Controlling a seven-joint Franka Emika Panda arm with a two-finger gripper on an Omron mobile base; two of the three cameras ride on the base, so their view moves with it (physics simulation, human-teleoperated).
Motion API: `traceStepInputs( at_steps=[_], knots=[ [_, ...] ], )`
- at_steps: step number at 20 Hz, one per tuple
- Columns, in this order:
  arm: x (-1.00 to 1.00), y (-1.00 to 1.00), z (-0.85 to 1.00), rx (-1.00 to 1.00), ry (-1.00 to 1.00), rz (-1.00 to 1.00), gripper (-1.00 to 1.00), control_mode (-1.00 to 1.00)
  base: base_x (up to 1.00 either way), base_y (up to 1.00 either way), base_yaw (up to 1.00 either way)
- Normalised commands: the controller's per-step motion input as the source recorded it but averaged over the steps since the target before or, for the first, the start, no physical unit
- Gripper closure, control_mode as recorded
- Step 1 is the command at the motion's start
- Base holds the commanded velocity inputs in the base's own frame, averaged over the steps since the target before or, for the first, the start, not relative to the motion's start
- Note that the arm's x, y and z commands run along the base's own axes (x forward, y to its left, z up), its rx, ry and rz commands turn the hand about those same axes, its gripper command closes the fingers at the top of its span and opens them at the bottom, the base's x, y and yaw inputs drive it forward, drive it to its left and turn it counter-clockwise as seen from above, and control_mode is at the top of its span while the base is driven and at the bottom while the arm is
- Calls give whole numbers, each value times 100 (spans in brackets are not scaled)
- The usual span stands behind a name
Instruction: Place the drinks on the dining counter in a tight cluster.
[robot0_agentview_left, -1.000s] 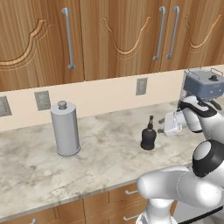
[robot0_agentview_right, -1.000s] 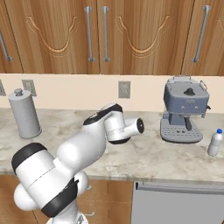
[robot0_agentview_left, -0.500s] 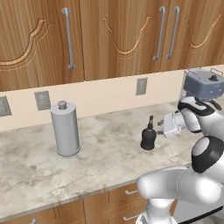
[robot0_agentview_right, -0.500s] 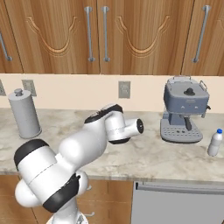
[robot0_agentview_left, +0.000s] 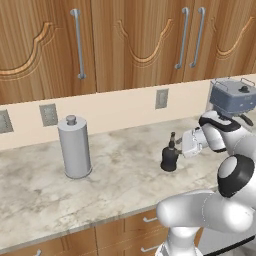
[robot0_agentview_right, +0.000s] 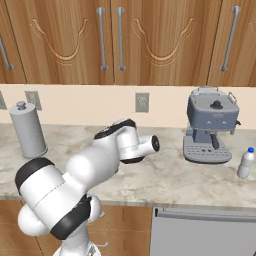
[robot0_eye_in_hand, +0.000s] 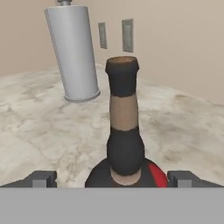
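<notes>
A squat black narrow-necked bottle (robot0_agentview_left: 170, 159) stands upright on the marble worktop (robot0_agentview_left: 115, 175) under the wooden wall cabinets. My gripper (robot0_agentview_left: 176, 145) comes at it level from the right, at neck height. In the hand view the bottle (robot0_eye_in_hand: 124, 131) rises close in the middle. The gripper (robot0_eye_in_hand: 113, 178) is open, with one fingertip (robot0_eye_in_hand: 41, 178) on each side of the bottle's shoulders and clear of it. A small white bottle with a blue cap (robot0_agentview_right: 245, 162) stands far right on the worktop. The dining counter is out of view.
A tall grey metal canister (robot0_agentview_left: 75, 146) stands to the left on the worktop, also beyond the bottle in the hand view (robot0_eye_in_hand: 73, 52). A blue-grey coffee machine (robot0_agentview_right: 211, 125) sits against the back wall on the right. Wall outlets (robot0_agentview_left: 161, 98) line the backsplash.
The hand has crept slightly closer to the black bottle. The jaws have stayed open and the bottle has not moved.
</notes>
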Motion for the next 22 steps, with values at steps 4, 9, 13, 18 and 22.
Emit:
traceStepInputs(
  at_steps=[4,9,13,18,22],
  knots=[
    [4,13,0,0,0,0,-100,-100,0,0,0],
    [20,2,0,0,0,-1,-100,-100,0,0,0],
    [23,0,-3,0,0,-2,-100,-100,0,0,0],
    [12,0,-1,0,0,0,-100,-100,0,0,0],
    [0,0,0,0,0,0,-100,-100,0,0,0]
  ],
)
